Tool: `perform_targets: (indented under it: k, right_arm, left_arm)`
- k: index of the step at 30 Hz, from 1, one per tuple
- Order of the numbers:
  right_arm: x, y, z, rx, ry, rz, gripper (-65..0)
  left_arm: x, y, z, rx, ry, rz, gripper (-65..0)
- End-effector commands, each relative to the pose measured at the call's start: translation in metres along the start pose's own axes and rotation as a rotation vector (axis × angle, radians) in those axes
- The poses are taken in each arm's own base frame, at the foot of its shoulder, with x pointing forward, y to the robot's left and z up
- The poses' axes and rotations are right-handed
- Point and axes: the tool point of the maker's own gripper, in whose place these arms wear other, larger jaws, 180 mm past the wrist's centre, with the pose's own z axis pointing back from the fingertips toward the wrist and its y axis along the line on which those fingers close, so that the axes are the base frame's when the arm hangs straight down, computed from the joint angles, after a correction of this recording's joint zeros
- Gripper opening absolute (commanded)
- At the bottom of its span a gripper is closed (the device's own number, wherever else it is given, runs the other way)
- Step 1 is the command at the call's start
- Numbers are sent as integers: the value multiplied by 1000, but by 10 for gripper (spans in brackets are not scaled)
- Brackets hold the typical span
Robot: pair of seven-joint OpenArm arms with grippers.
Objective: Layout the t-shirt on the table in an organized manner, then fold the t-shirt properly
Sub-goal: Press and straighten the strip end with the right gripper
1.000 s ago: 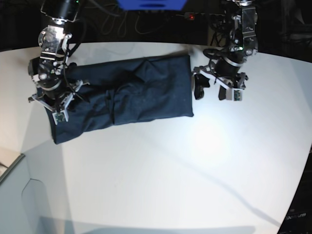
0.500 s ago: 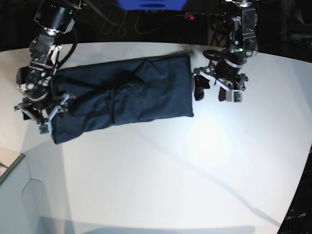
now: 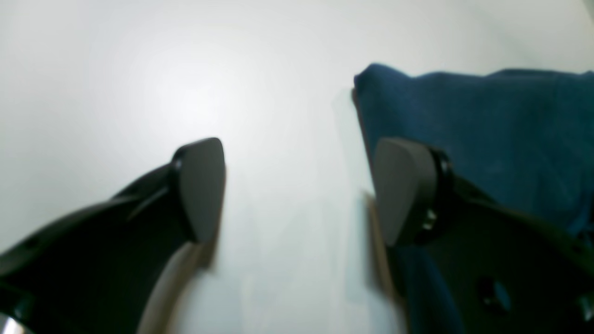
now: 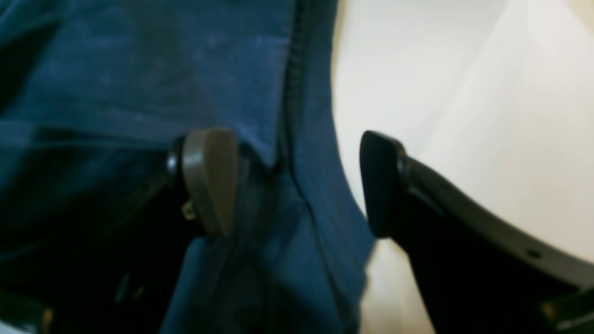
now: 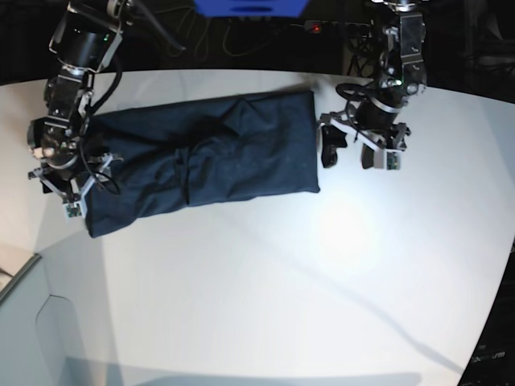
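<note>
The dark navy t-shirt (image 5: 201,157) lies folded into a long band across the far part of the white table (image 5: 265,289). My right gripper (image 5: 71,193) is at the band's left end. In the right wrist view this right gripper (image 4: 294,181) is open, and the t-shirt's (image 4: 139,69) seamed edge runs between its fingers (image 4: 209,181) with the table (image 4: 441,93) to the right. My left gripper (image 5: 348,155) stands open just off the band's right end. In the left wrist view the left gripper (image 3: 301,190) has only bare table (image 3: 139,69) between its fingers, and the t-shirt (image 3: 487,130) lies beside the right finger.
A blue object (image 5: 249,6) and cables with a red-lit power strip (image 5: 315,28) sit behind the table's far edge. The table's curved edge (image 5: 24,269) drops off at the front left. Dark floor shows at the right (image 5: 495,354).
My right arm has moved left, from over the shirt to its left end, and its jaws have opened. The left arm has barely moved.
</note>
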Motion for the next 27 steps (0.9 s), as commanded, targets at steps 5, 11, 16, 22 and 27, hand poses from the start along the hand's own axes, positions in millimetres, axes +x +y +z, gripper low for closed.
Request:
perform_targets:
  k: [5,11,16,22,27]
  right_arm:
    - [15,-17,-7,-19,-26,-2,-234]
    - [1,-13,-14,3,12,-8,-235]
    - [-17,0,-20,42,58,-19,-237]
    - [-29,8,-22,66,87,-21,-391]
    - [-30,10,-22,69,87,-27,-647]
  left_arm:
    - [16,-1,0,-6,-50,-5,-160]
    - [15,-1,0,-6,-47,-4,-160]
    - [15,-1,0,-6,-47,-4,-160]
    - [17,7,2,14,-53,2,-160]
    - [18,16,4,39,-60,11,-160]
